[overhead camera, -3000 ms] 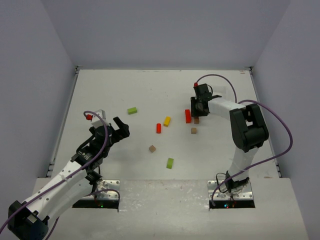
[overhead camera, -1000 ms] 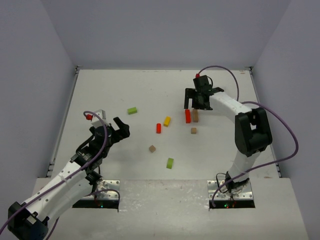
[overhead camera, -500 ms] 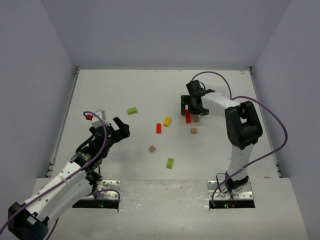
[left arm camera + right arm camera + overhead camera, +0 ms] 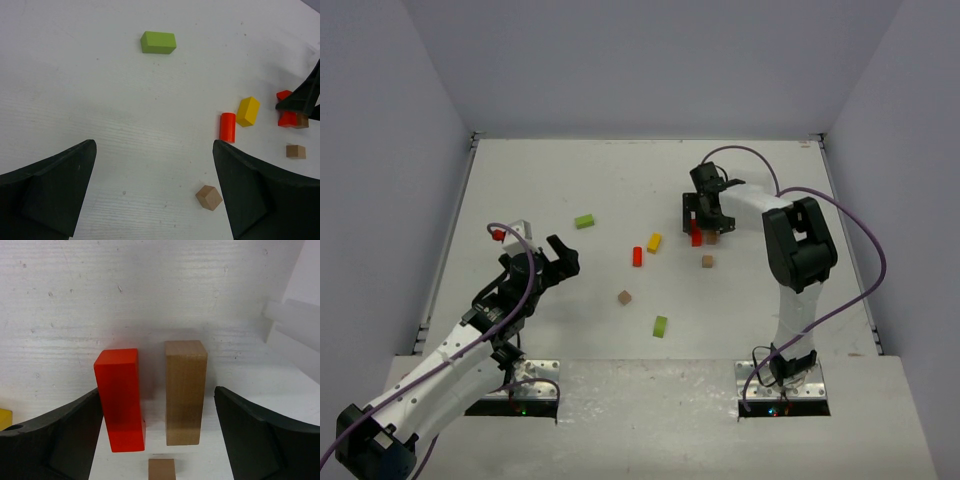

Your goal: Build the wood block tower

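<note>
Right wrist view puts a red bar (image 4: pixel 120 400) and a plain brown bar (image 4: pixel 185 392) side by side between the spread fingers of the right claw (image 4: pixel 159 437). The two pieces are parallel with a thin gap between them, and only the left finger touches the red one. Both are square-ended with crisp edges, the red one smoothly painted, the brown one unpainted wood; whether they stand on end or lie flat I cannot tell. A small brown cube (image 4: pixel 162 469) sits just nearer the camera, and a yellow block (image 4: pixel 4 418) peeks in at the left edge. Left wrist view shows the other pieces scattered in a single layer: a lime green block (image 4: pixel 158 42) far off on its own, a red cylinder (image 4: pixel 227 127) just beside the yellow block, and a second brown cube (image 4: pixel 208 197) close in. Another green block (image 4: pixel 660 326) lies nearest the arm bases in the top view. The right arm rises from its base, bends at the elbow and runs leftward to its claw, which tips down over the pair of bars. The left arm stretches diagonally forward, its left claw (image 4: pixel 560 258) held wide apart above the worktop (image 4: pixel 570 170). That white, finely ribbed surface leaves wide room between the blocks and its left and far edges, where pale walls (image 4: pixel 640 60) close it in.
</note>
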### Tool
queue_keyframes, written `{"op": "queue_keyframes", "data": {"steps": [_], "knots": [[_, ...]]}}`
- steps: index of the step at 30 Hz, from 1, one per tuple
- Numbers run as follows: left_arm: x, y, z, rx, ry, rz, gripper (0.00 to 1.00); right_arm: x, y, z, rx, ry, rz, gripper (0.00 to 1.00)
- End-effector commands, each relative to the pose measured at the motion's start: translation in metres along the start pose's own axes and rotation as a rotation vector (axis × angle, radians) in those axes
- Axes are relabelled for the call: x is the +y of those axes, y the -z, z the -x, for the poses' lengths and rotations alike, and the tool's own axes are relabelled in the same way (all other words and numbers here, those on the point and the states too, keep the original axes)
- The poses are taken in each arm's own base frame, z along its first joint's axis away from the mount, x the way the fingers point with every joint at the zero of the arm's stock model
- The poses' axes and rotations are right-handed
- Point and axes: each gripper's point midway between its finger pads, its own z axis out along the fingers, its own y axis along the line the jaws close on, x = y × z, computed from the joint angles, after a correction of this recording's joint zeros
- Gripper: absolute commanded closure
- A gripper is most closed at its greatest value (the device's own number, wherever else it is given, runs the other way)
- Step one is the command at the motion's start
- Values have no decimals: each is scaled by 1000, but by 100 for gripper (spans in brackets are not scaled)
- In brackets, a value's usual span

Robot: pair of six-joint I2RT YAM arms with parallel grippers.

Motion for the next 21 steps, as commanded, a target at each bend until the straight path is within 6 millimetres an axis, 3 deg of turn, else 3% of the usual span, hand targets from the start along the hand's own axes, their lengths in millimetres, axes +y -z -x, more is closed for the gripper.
{"op": "queue_keyframes", "data": {"steps": [1,21], "knots": [[-5,-1,10,-41,8,-20,0,-3,1,12,-43,-8,-30,15],[-4,0,11,-44,11,-18,0,-6,3,-1,-36,-35,-46,45]]}}
